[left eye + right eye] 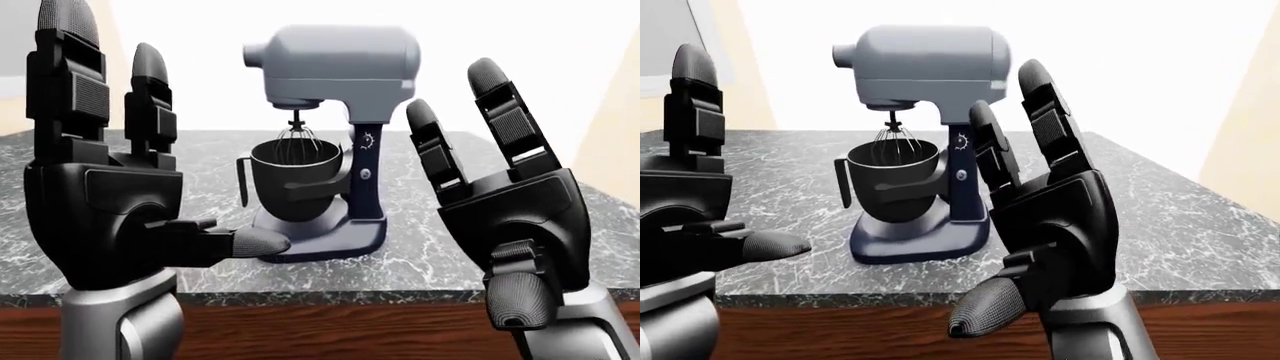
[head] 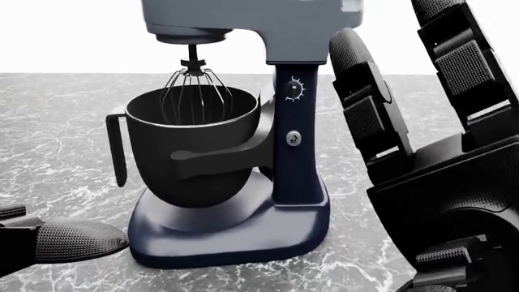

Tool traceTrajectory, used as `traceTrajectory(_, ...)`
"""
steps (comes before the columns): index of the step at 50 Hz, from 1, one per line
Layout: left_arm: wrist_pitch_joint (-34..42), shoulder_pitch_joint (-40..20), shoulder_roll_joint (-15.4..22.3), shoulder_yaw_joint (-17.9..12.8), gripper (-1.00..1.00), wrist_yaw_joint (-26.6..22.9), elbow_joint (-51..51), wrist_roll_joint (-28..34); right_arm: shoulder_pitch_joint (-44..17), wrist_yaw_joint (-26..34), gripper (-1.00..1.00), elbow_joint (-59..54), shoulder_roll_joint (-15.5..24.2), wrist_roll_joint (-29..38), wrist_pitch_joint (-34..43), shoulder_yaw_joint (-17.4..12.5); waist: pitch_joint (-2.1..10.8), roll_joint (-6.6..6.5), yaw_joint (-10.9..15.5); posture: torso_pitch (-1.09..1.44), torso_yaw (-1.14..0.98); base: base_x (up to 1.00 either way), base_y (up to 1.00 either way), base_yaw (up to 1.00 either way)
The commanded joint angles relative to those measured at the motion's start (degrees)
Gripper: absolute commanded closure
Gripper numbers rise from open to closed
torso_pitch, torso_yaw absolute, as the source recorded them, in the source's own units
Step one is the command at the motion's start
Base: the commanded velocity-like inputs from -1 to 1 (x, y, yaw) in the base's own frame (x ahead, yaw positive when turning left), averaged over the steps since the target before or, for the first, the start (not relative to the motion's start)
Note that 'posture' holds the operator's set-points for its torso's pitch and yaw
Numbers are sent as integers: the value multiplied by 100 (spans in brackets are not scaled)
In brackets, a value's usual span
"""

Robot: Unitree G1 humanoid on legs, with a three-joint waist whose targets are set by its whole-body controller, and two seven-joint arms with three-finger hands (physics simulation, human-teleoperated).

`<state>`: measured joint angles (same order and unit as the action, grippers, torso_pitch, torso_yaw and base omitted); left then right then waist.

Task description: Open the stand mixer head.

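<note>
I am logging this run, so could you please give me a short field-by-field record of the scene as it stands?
surface: dark marble counter
stand mixer: upright on the counter, grey head down, not yet opened
bowl: black, seated in the mixer's arms, handle toward the view's left
whisk: hanging from the head into the bowl
left hand: open, raised, not touching the mixer
right hand: open, raised, no contact visible with the mixer

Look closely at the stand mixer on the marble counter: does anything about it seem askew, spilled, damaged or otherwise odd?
Nothing stands out. The navy-based stand mixer sits upright on the grey marbled counter, its grey head level and down, the wire whisk hanging straight into the dark bowl. No spill shows. Both open black hands are apart from it.
</note>
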<state>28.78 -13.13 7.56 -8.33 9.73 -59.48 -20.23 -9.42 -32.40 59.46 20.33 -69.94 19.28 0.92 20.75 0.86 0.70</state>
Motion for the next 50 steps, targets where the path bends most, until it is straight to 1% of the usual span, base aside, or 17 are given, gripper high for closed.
traceTrajectory(1,-84,-109,11,-13,-100,-27,-52,19,-44,66,-100,54,-40,28,-18,-99,-34,-8,-1,-54,0,0,0,0)
traceTrajectory(7,-82,-111,16,-14,-100,-37,-52,27,140,123,-100,54,-204,-29,95,-25,-27,-5,-3,-54,0,0,0,0)
traceTrajectory(10,-78,-113,10,-16,-100,-45,-52,34,143,15,-100,54,-284,-199,178,-81,-26,-7,-3,-54,0,0,0,0)
traceTrajectory(17,-61,-130,-7,-28,-100,-77,-52,59,365,170,-100,54,-336,6,148,155,-24,-3,0,-54,0,0,0,0)
traceTrajectory(24,-59,-132,-2,-39,-100,-80,-52,55,512,318,-100,54,-462,144,252,166,-24,1,4,-54,0,0,0,0)
traceTrajectory(27,-59,-134,2,-42,-100,-81,-52,54,560,361,-100,54,-591,150,393,92,-23,1,8,-54,0,0,0,0)
traceTrajectory(31,-68,-121,-20,-30,-100,-108,-52,84,463,106,-100,54,-898,-192,800,-265,-19,-2,9,-54,0,0,0,0)
traceTrajectory(34,-69,-116,-35,-26,-100,-122,-52,100,405,-85,-100,54,-1096,-436,1063,-475,-17,-4,14,-54,0,0,0,0)
traceTrajectory(37,-65,-122,-33,-35,-100,-120,-52,100,451,11,-100,54,-1155,-349,1178,-475,-16,-2,20,-54,0,0,0,0)
traceTrajectory(42,-72,-115,-37,-22,-100,-123,-52,112,378,-268,-100,-95,-1259,-672,1301,-616,-12,-8,26,-54,0,0,0,0)
traceTrajectory(50,-69,-117,-38,-18,-100,-122,-52,118,315,-250,-100,-306,-1280,-658,1299,-658,-10,-8,37,-54,0,0,0,0)
